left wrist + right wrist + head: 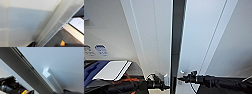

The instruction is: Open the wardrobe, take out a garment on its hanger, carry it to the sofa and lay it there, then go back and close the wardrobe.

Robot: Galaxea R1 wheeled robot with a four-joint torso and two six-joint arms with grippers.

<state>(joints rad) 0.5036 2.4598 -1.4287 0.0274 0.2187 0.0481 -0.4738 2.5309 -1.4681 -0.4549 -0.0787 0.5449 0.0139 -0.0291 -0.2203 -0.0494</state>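
We stand close against the wardrobe (159, 37), its two white doors parted by a narrow dark gap down the middle; both arms reach toward that gap low in the head view, the left gripper (163, 85) just beside the left door's edge, the right gripper (182, 78) just beside the right door's small handle (181, 73). We judge the step in hand to be working the doors at their handles; to do it well we should seat each gripper squarely on its own handle before pulling, and draw both doors along their hinge arcs evenly, without dragging sideways across the panels. We cannot tell whether either gripper's fingers are spread or pressed together. The right wrist view gives what the head view blurs: the white handle (52, 80) standing proud of the door face, and the dark gap beside it; the left wrist view shows the door's outer edge (56, 25) and, past it, stacked flat boards (73, 31) on a dark floor.
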